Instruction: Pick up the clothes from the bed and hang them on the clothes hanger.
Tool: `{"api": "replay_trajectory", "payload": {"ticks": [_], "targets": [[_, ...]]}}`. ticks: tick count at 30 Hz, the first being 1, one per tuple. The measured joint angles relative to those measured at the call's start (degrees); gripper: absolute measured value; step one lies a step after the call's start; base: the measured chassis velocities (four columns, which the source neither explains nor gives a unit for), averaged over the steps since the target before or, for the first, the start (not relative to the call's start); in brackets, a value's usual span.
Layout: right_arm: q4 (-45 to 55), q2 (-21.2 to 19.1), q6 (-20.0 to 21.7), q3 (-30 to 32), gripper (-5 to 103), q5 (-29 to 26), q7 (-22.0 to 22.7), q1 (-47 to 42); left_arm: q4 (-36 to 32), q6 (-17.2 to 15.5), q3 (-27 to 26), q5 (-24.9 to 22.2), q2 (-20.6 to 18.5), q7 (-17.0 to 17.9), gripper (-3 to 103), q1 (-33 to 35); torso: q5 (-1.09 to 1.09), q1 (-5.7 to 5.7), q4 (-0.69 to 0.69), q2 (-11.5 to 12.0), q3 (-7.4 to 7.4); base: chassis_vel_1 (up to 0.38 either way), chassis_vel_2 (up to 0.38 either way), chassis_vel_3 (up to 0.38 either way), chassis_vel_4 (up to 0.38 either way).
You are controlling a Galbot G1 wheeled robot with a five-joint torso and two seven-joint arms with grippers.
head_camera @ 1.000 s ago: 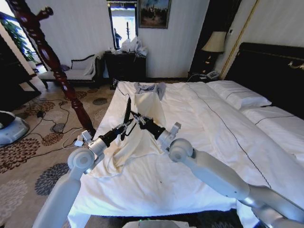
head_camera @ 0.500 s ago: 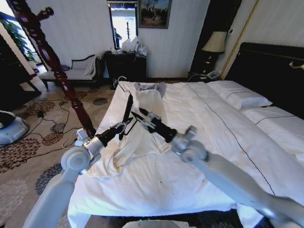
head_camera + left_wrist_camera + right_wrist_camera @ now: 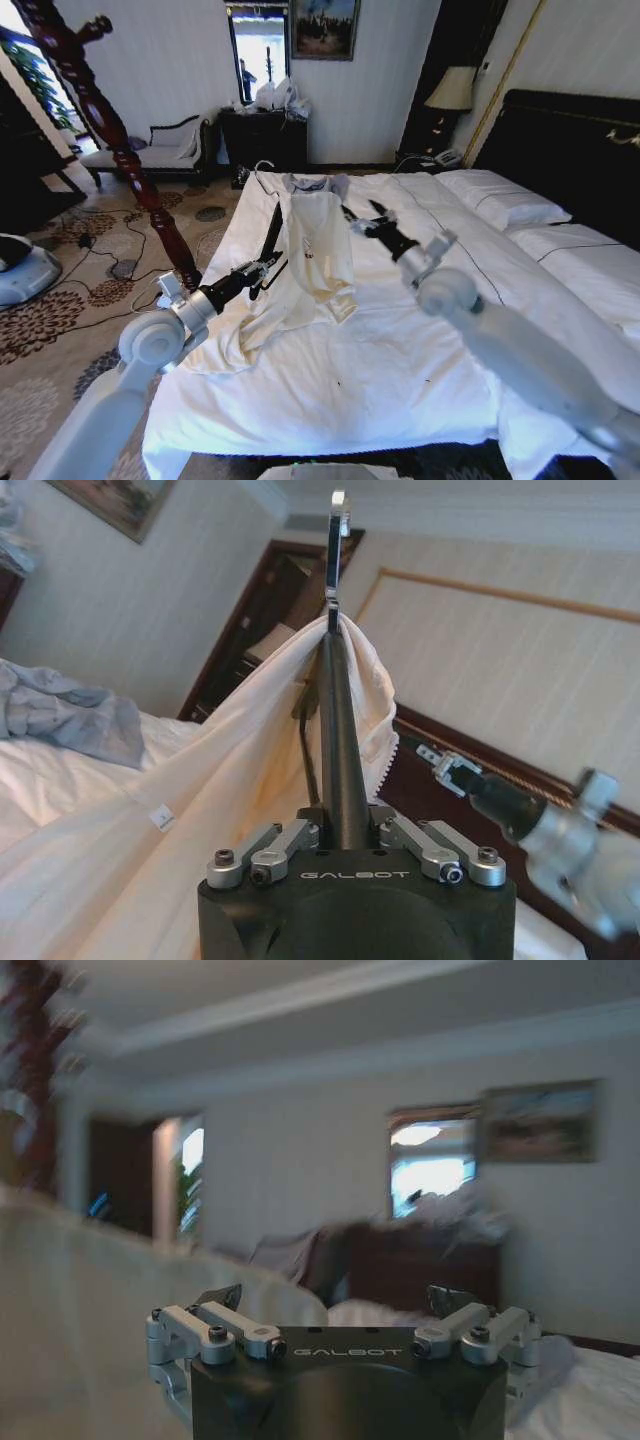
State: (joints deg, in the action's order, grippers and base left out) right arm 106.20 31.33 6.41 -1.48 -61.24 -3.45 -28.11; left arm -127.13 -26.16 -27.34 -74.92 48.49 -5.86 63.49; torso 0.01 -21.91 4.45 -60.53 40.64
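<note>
we see white bed (image 3: 420,330), patterned carpet (image 3: 60,310). left gripper (image 3: 345,830) clamps clothes hanger (image 3: 335,730) under clothes (image 3: 318,255). right gripper (image 3: 365,218) fingers wide, empty.

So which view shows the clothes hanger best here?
The left wrist view: the clothes hanger runs edge-on from the left hand, with the cream shirt draped over it below its silver hook. In the head view it is a thin dark bar. The right wrist view is blurred.
</note>
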Motion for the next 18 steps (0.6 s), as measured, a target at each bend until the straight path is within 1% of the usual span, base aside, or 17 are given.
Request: {"api": "replay_trajectory", "payload": {"ticks": [1, 2, 3, 4, 6, 7, 8, 10, 11, 12, 15, 16, 17, 18], "targets": [[-2.2, -2.1, -0.4, -0.1, 100, 0.0, -6.6, 0.9, -0.2, -0.1, 0.6, -0.1, -0.9, -0.4, 20, -0.2, 0.00, 0.01, 0.01, 0.0, 0.00, 0.000, 0.000, 0.000, 0.000], [-4.8, -3.7, -1.3, -0.3, 100, 0.2, -13.3, 1.9, -0.4, -0.3, 1.3, -0.2, -1.9, -0.8, 20, -0.3, -0.01, 0.03, 0.06, 0.0, -0.01, 0.000, 0.000, 0.000, 0.000], [-4.8, -3.7, -1.3, -0.3, 100, 0.2, -13.3, 1.9, -0.4, -0.3, 1.3, -0.2, -1.9, -0.8, 20, -0.3, -0.01, 0.03, 0.06, 0.0, -0.01, 0.000, 0.000, 0.000, 0.000], [-7.5, -4.6, -2.5, -0.6, 100, 0.2, -20.2, 3.1, -0.6, -0.4, 2.1, -0.1, -3.0, -1.2, 20, -0.5, -0.01, 0.04, 0.07, 0.0, -0.02, 0.000, 0.000, 0.000, 0.000], [-13.9, -5.4, -4.3, -1.3, 100, 0.4, -33.8, 6.1, -0.8, -0.6, 3.7, -0.1, -5.1, -1.8, 20, -1.2, 0.02, 0.03, 0.02, 0.0, -0.01, 0.000, 0.000, 0.000, 0.000], [-13.9, -5.4, -4.3, -1.3, 100, 0.4, -33.8, 6.1, -0.8, -0.6, 3.7, -0.1, -5.1, -1.8, 20, -1.2, 0.02, 0.03, 0.02, 0.0, -0.01, 0.000, 0.000, 0.000, 0.000], [-17.6, -5.4, -5.2, -1.7, 100, 0.6, -41.7, 7.9, -0.8, -0.7, 4.8, -0.1, -6.1, -2.1, 20, -1.9, 0.02, 0.02, -0.02, 0.0, 0.00, 0.000, 0.000, 0.000, 0.000], [-22.3, -5.6, -5.7, -2.1, 100, 0.9, -52.7, 10.6, -0.8, -1.0, 7.2, -0.1, -7.9, -2.9, 20, -3.4, 0.01, 0.01, -0.02, 0.0, 0.00, 0.000, 0.000, 0.000, 0.000], [-23.4, -5.9, -5.7, -2.3, 100, 1.1, -55.8, 11.2, -0.9, -1.1, 8.3, 0.0, -8.4, -3.3, 20, -4.0, 0.01, 0.01, -0.01, 0.0, 0.00, 0.000, 0.000, 0.000, 0.000], [-23.4, -5.9, -5.7, -2.3, 100, 1.1, -55.8, 11.2, -0.9, -1.1, 8.3, 0.0, -8.4, -3.3, 20, -4.0, 0.01, 0.01, -0.01, 0.0, 0.00, 0.000, 0.000, 0.000, 0.000], [-25.8, -6.7, -5.6, -2.4, 100, 3.4, -65.2, 12.2, -1.5, -1.3, 12.9, 0.3, -9.9, -4.3, 20, -6.8, 0.00, 0.04, 0.04, 0.0, -0.01, 0.000, 0.000, 0.000, 0.000], [-26.9, -6.6, -5.8, -2.4, 100, 4.9, -69.0, 12.6, -1.8, -1.4, 14.5, 0.4, -10.4, -4.6, 20, -7.8, 0.00, 0.04, 0.03, 0.0, -0.01, 0.000, 0.000, 0.000, 0.000], [-26.9, -6.6, -5.8, -2.4, 100, 4.9, -69.0, 12.6, -1.8, -1.4, 14.5, 0.4, -10.4, -4.6, 20, -7.8, 0.00, 0.04, 0.03, 0.0, -0.01, 0.000, 0.000, 0.000, 0.000], [-27.7, -6.4, -5.9, -2.4, 100, 6.1, -71.8, 13.1, -2.2, -1.4, 16.2, 0.4, -10.8, -4.8, 20, -8.9, 0.00, 0.03, 0.02, 0.0, -0.01, 0.000, 0.000, 0.000, 0.000]]}}
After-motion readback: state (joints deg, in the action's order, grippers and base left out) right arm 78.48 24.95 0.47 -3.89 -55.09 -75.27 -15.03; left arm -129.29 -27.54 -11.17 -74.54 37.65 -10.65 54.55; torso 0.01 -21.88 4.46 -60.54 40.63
